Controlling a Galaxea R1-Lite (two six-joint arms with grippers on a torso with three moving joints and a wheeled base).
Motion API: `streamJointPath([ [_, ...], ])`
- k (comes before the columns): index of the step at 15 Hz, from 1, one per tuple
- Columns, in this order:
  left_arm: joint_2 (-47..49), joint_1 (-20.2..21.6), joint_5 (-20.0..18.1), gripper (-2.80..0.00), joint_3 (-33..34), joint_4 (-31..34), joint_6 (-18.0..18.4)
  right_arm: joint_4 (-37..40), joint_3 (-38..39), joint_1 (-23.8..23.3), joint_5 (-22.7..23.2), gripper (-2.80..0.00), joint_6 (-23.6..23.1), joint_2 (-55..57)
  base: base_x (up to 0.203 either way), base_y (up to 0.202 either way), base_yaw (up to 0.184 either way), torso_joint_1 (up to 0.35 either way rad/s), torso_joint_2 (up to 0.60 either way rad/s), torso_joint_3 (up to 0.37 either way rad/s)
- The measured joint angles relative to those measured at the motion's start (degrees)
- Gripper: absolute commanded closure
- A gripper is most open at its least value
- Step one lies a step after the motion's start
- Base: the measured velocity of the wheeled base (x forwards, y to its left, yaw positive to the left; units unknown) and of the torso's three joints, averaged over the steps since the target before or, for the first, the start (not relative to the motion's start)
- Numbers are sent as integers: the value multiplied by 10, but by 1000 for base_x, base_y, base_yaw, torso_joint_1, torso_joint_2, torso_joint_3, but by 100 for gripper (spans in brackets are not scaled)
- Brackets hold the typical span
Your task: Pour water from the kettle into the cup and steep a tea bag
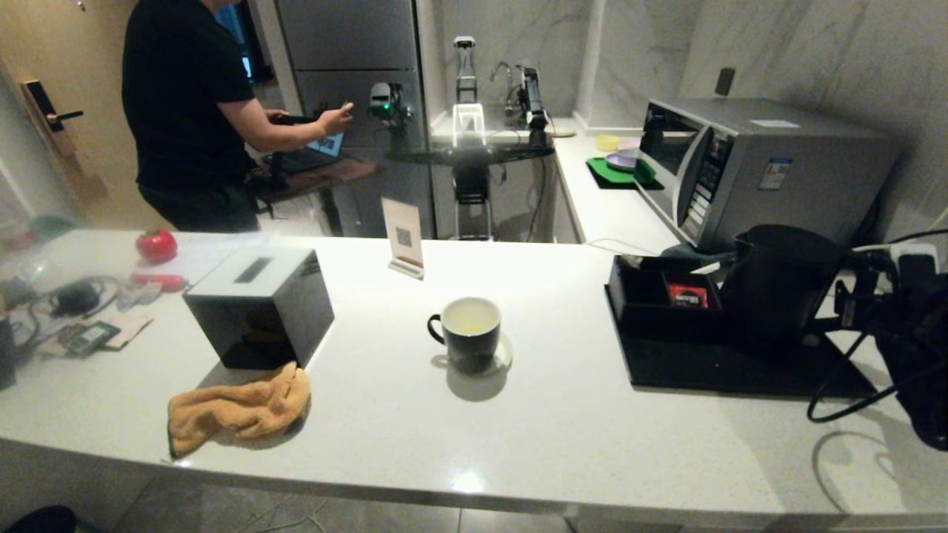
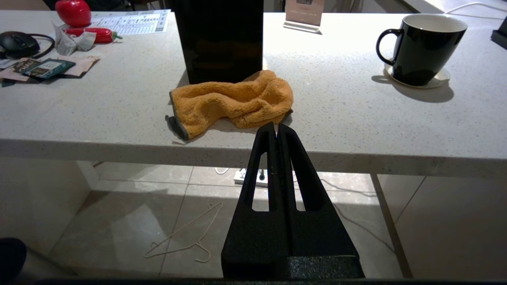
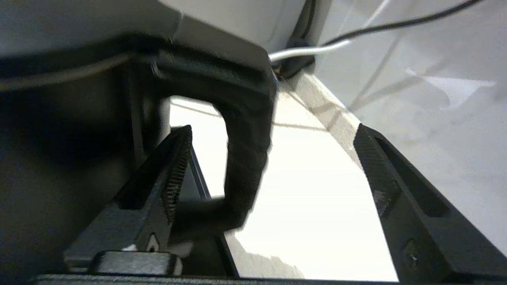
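Presently: kettle (image 1: 778, 285) stood on black tray (image 1: 740, 370) at worktop's right end; loop handle (image 3: 245, 158) between spread, non-gripping fingers of right gripper (image 3: 273, 166), apparently just released. Cup (image 1: 466, 333), holding yellowish water (image 1: 470, 317), mid-worktop on coaster. Left gripper (image 2: 276, 130) closed, empty, parked in front of front edge.

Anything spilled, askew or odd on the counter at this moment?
No spill shows. The cup stands upright on its coaster, the kettle upright on the black tray. Only the litter of packets and wrapping at the left end and the orange cloth look untidy, the cloth crumpled at the counter's front edge beside the black box.
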Motion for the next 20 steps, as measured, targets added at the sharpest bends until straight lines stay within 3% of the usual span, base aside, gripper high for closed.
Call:
streamJointPath([
  [7,0,0,0,0,0,0,0,5,97,-5,2,-280,1,-82,0,0,0,0,0,0],
  [8,0,0,0,0,0,0,0,6,116,-5,2,0,0,-97,0,0,0,0,0,0],
  [15,0,0,0,0,0,0,0,38,204,-4,3,0,-2,-215,0,0,0,0,0,0],
  [20,0,0,0,0,0,0,0,112,251,-4,5,0,-1,-322,0,0,0,0,0,0],
])
